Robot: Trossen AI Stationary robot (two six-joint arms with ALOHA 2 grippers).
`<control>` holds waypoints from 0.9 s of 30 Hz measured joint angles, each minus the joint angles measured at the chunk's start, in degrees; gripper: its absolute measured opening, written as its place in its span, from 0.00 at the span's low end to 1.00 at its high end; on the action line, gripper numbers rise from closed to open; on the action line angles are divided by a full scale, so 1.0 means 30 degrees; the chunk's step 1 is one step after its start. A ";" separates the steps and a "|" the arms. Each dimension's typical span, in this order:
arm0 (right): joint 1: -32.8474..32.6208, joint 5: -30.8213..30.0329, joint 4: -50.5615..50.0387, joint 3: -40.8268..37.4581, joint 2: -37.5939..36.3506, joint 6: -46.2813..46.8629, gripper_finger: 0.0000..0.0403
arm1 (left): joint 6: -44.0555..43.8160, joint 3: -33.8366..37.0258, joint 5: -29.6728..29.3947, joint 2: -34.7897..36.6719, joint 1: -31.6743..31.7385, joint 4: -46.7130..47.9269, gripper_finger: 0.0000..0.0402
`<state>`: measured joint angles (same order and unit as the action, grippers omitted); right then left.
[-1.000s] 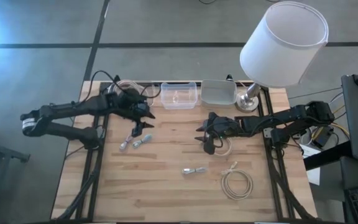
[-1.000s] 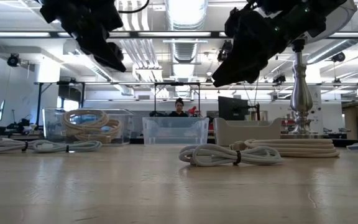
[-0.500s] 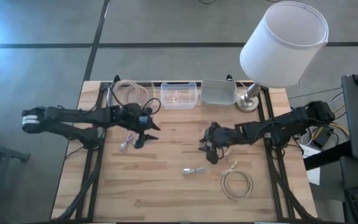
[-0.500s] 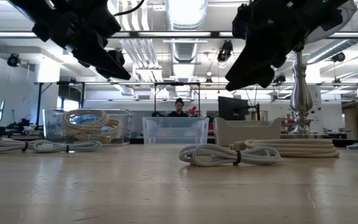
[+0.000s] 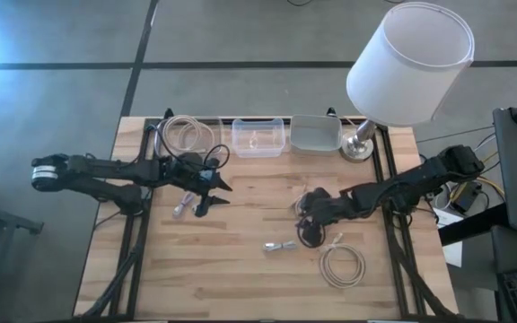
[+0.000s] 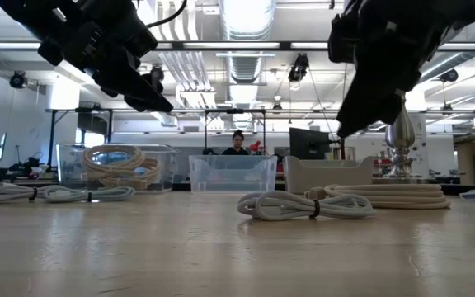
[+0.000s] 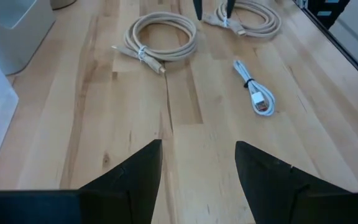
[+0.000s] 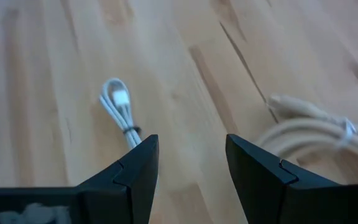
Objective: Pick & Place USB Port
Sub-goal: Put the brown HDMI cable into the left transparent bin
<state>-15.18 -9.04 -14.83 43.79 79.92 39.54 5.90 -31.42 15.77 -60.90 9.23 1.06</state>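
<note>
A small white USB cable bundle (image 5: pixel 281 245) lies on the wooden table, also seen in the right wrist view (image 8: pixel 120 109) and left wrist view (image 7: pixel 257 93). My right gripper (image 5: pixel 303 233) hovers open just to the bundle's right, above the table, fingers apart (image 8: pixel 188 168). A beige cable coil (image 5: pixel 342 266) rests flat near it, and a second beige coil (image 7: pixel 160 40) lies under the right arm. My left gripper (image 5: pixel 214 199) hangs open over the table's left part (image 7: pixel 197 180), beside two small white cables (image 5: pixel 183 208).
Along the far edge stand a clear bin holding a coiled cable (image 5: pixel 187 135), an empty clear bin (image 5: pixel 258 137), a grey bin (image 5: pixel 316 133) and a lamp (image 5: pixel 408 63) with its metal base (image 6: pixel 398 140). Bare wood spreads toward the near edge (image 5: pixel 240 287).
My right gripper has moved toward the near edge and down, ending beside the white cable bundle. My left gripper has moved toward the near edge and lowered a little. The cables have stayed where they were.
</note>
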 joint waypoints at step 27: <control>0.0066 -0.1654 -0.0921 0.0128 0.4653 0.0293 0.45 | 0.0096 0.0000 0.0000 0.0000 -0.0007 -0.0046 0.51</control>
<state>-14.98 -14.00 -17.60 44.18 93.88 40.42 6.19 -31.42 15.77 -60.90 9.21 0.92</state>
